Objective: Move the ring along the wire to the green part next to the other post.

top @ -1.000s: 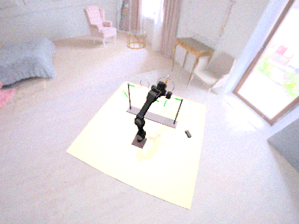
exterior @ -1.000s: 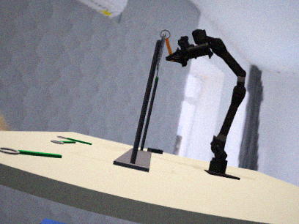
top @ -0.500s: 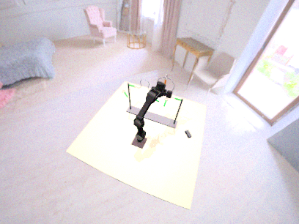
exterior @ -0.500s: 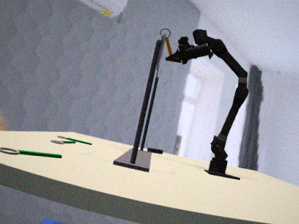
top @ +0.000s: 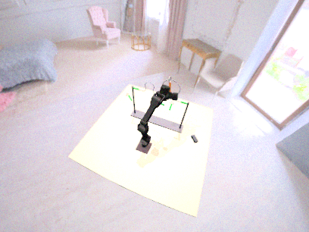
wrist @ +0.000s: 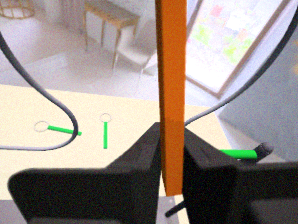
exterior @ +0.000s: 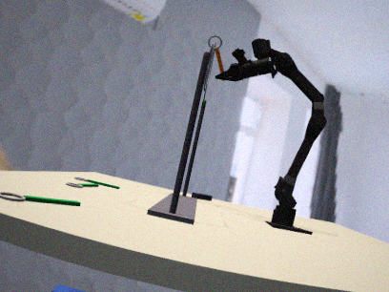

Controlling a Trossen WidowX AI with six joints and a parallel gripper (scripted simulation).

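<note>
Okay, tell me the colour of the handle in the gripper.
The handle is orange, showing best in the wrist view.

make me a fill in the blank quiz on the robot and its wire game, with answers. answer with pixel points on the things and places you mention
The handle (top: 170,86) (exterior: 219,60) (wrist: 172,90) between the gripper's (top: 171,93) (exterior: 217,76) (wrist: 172,145) fingers is ____. The ring (exterior: 214,42) is at the ____ end of that handle. The wire's end sections by the posts (top: 133,100) (exterior: 191,134) are ____.

Missing words: orange; upper; green
</note>
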